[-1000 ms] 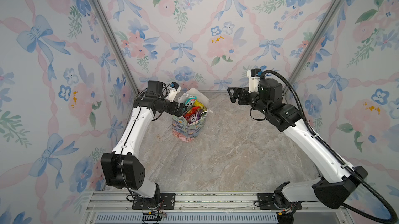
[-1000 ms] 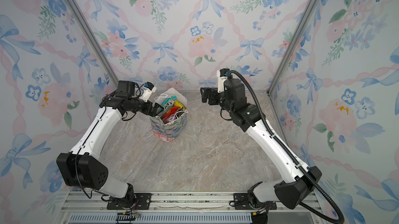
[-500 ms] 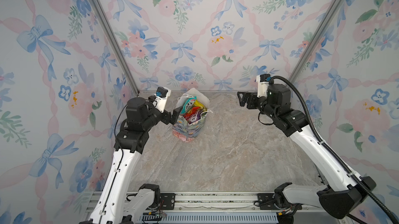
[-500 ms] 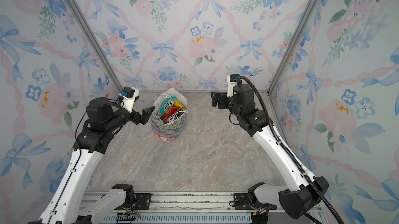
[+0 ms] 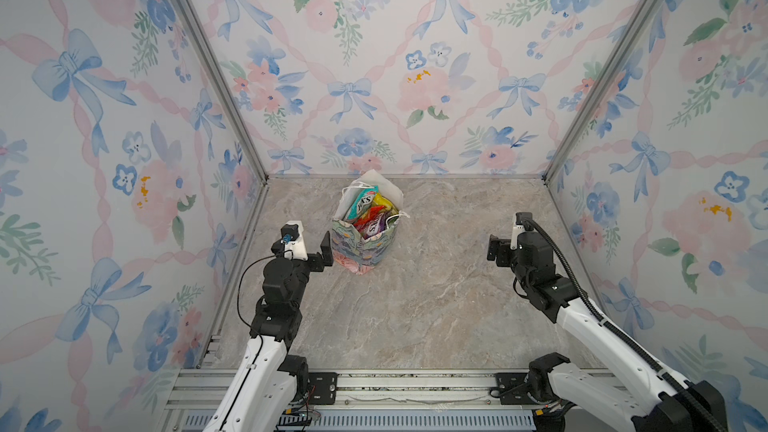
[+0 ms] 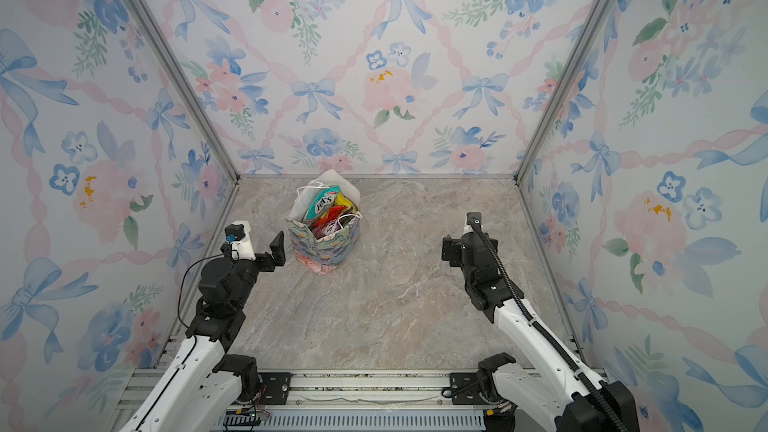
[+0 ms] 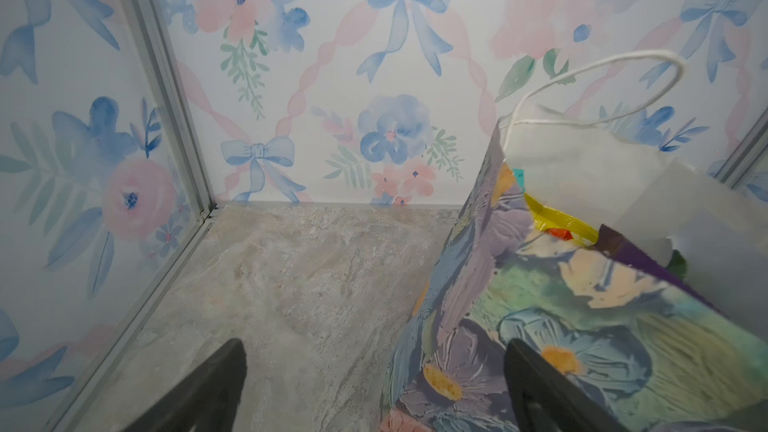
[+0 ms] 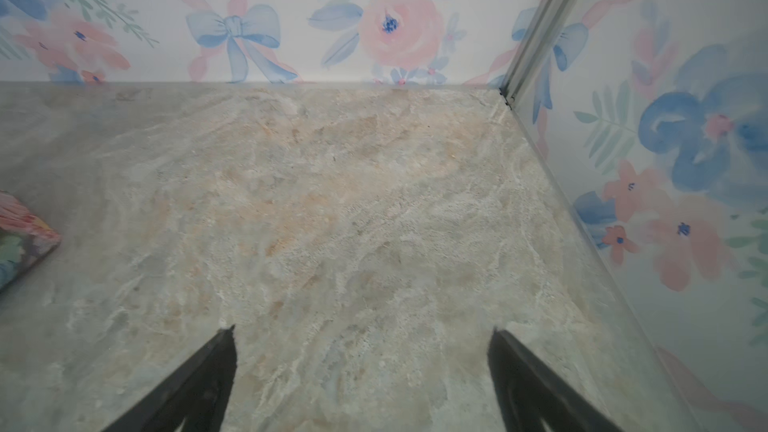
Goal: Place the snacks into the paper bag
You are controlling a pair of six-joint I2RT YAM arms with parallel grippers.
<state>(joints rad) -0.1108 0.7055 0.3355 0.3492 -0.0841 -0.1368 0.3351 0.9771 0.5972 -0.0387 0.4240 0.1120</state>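
The paper bag (image 5: 360, 247) (image 6: 322, 247) stands upright at the back of the marble floor, left of centre, in both top views. Several snacks (image 5: 371, 212) (image 6: 328, 209) fill its open mouth: teal, yellow, orange and red packets. My left gripper (image 5: 323, 252) (image 6: 274, 252) hovers just left of the bag, open and empty. In the left wrist view the left gripper (image 7: 374, 344) shows the bag (image 7: 582, 326) close ahead beside one finger, with yellow and purple snacks' edges (image 7: 557, 222) at the rim. My right gripper (image 5: 496, 247) (image 6: 451, 247) (image 8: 363, 329) is open and empty over bare floor, far right of the bag (image 8: 20, 238).
Flowered walls close the cell on three sides, with metal corner posts (image 5: 216, 76) (image 5: 590, 76). A metal rail (image 5: 395, 388) carrying both arm bases runs along the front edge. The white cord handle (image 7: 602, 64) arches above the bag's rim.
The left arm has drawn back from over the bag's mouth and sunk down beside the bag. The right arm has pulled back toward the right front. Both grippers stayed open.
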